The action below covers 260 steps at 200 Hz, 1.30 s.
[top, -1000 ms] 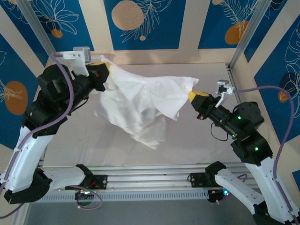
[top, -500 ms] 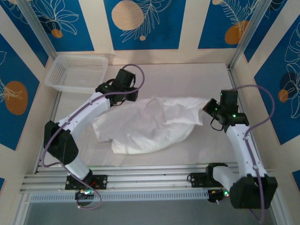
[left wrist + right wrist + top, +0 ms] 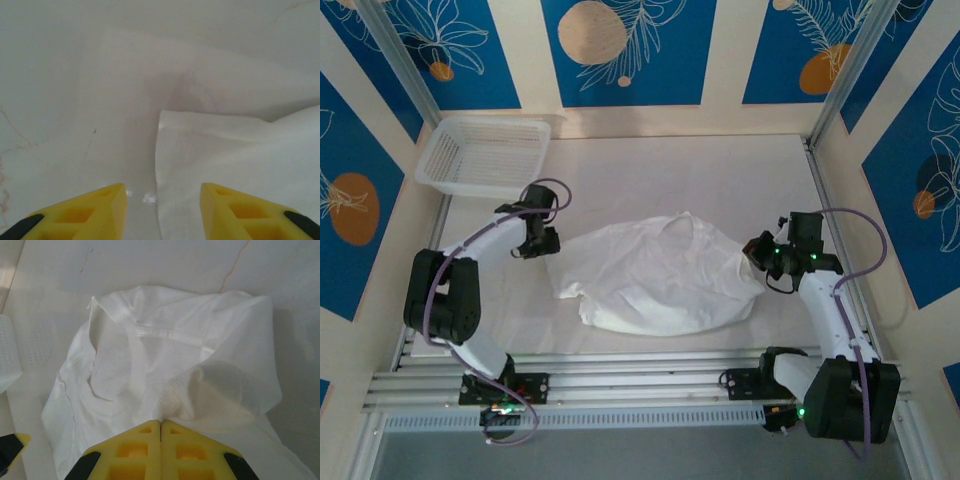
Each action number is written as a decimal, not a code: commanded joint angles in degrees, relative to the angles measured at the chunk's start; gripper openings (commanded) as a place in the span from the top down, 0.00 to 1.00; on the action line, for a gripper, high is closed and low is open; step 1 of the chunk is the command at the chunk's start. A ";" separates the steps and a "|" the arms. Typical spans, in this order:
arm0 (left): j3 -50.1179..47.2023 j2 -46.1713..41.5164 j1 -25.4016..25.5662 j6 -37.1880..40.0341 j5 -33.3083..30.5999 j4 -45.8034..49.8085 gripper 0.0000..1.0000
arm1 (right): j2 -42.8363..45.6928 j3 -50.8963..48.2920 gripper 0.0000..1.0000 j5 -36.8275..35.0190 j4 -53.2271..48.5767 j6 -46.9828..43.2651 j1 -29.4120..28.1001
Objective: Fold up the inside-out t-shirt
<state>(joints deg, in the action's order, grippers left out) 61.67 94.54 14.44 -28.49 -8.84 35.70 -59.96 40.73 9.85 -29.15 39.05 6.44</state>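
Drawn back leftward, the left gripper (image 3: 162, 192) is held open and empty beside the inside-out t-shirt (image 3: 660, 275), which is pinched by the closed right gripper (image 3: 160, 423).

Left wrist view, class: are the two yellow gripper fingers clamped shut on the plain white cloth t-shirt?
No, the left gripper is open, its fingers wide apart, with the white cloth t-shirt lying loose, its edge between them.
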 commanded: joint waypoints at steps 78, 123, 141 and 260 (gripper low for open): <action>1.41 11.44 -0.78 -0.13 5.16 -11.41 0.76 | 0.63 2.37 1.00 4.61 0.22 0.34 -2.38; 6.03 -2.17 -3.45 0.96 11.07 -7.45 1.00 | 4.15 9.27 1.00 1.45 -0.50 1.03 -1.96; 12.27 -12.31 -4.81 1.61 10.10 -3.38 1.00 | 6.34 15.05 1.00 -1.14 0.32 0.77 -1.40; 48.18 -42.77 -5.23 11.88 -10.67 -0.78 1.00 | 20.61 41.24 1.00 -17.19 27.73 -2.17 0.51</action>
<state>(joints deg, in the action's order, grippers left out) 107.13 49.69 9.87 -20.21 -16.05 32.42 -39.86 78.15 -2.68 -9.04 39.09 6.63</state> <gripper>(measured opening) 0.042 0.046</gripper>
